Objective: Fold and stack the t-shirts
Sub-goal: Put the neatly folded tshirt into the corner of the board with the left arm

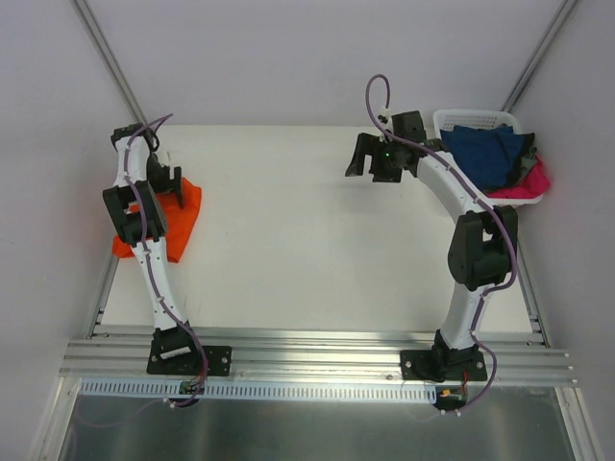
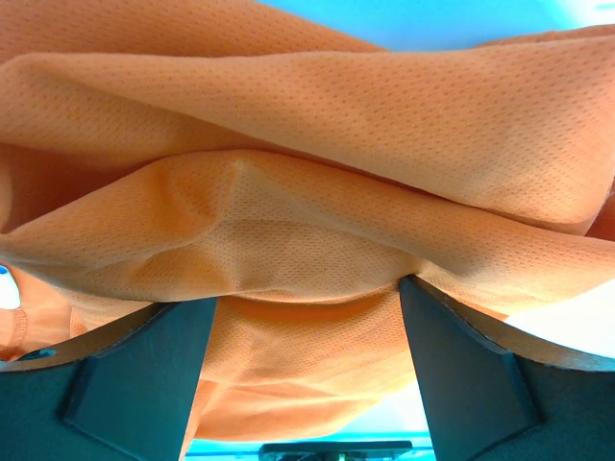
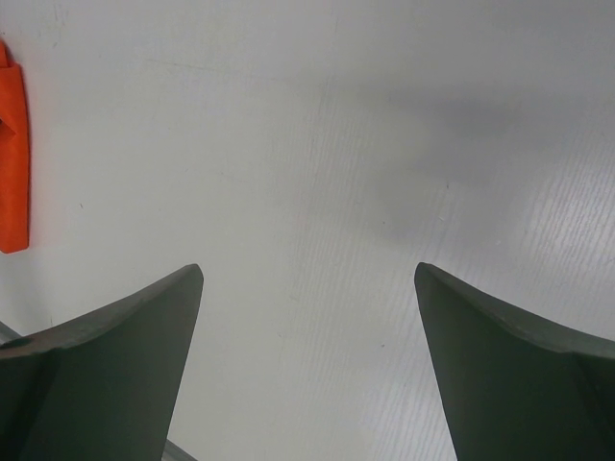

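Left tool (image 2: 306,293), jaws wide, straddles bunched folds of the orange t-shirt (image 1: 190,206) at the left edge of the tabletop (image 1: 307,240). Right tool (image 3: 307,279) hangs wide over the tabletop. Risk: closing here may pinch several layers and drag the fold apart.

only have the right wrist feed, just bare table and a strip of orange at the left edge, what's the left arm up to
observer: the left gripper is down at the orange t-shirt by the left edge of the table, jaws open, bunched cloth filling its view
operator: where are the other shirts
observer: a navy t-shirt and a pink one lie heaped in the white basket at the far right corner
operator: how close am i to that
observer: the right gripper hangs open and empty just left of the basket
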Controlling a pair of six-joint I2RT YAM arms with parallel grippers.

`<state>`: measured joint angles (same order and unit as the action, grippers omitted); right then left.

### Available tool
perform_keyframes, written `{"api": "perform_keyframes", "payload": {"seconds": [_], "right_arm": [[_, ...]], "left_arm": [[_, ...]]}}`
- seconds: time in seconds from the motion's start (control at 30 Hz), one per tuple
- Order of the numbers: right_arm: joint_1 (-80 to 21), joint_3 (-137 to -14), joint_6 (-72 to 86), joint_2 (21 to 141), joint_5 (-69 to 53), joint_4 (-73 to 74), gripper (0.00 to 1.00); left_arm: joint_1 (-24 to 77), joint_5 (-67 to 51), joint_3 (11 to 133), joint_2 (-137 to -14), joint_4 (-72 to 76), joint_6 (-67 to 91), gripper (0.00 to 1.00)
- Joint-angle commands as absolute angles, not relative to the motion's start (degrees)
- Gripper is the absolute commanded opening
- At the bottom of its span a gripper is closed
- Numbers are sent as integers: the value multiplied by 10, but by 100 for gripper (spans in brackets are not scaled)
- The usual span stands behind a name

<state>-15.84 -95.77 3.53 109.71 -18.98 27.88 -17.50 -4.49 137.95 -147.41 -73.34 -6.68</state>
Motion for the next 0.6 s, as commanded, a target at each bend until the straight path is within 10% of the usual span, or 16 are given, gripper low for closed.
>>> {"api": "perform_keyframes", "payload": {"seconds": [0.0, 0.57], "right_arm": [[-172, -961, 19, 1063, -180, 275, 97], [-177, -960, 17, 1057, -179, 273, 97]], "left_arm": [[-185, -54, 1363, -1481, -740, -64, 79], [-172, -49, 1379, -1311, -705, -69, 99]]}}
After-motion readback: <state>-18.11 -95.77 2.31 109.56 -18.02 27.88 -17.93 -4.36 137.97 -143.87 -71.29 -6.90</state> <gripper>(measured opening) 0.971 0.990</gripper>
